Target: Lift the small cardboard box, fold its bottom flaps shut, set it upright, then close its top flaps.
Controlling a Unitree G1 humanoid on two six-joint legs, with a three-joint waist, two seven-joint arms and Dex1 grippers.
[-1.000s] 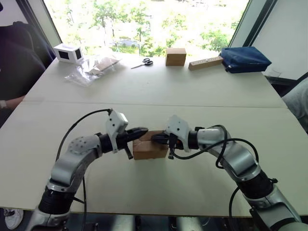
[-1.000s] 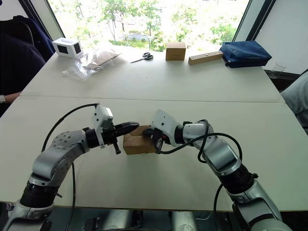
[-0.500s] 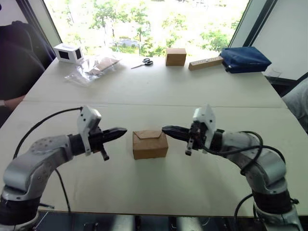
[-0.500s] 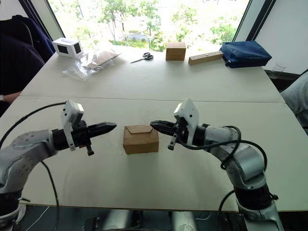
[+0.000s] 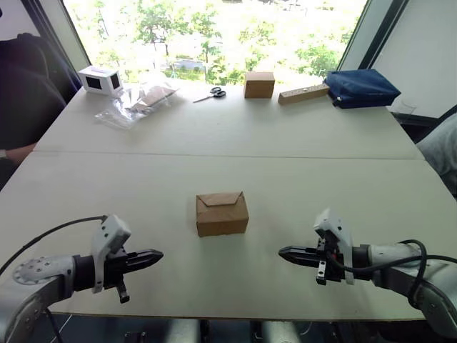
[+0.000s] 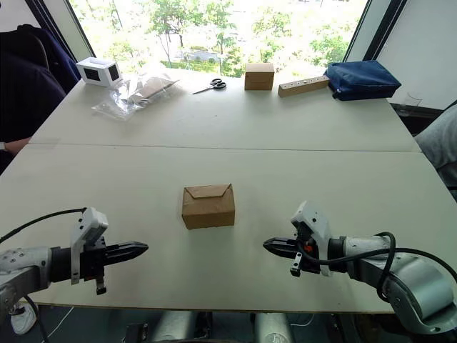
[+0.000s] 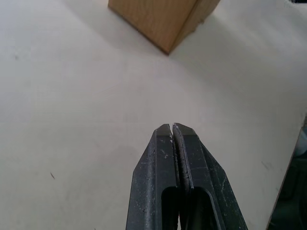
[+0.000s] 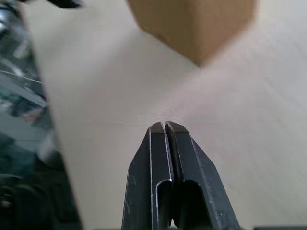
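An office or lab: wide white table (image 5: 300, 136) by large windows (image 5: 214, 28), scissors (image 5: 211, 93) lying out

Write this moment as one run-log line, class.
small cardboard box: upright on table, top flaps closed | left gripper: shut, apart from box | right gripper: shut, apart from box
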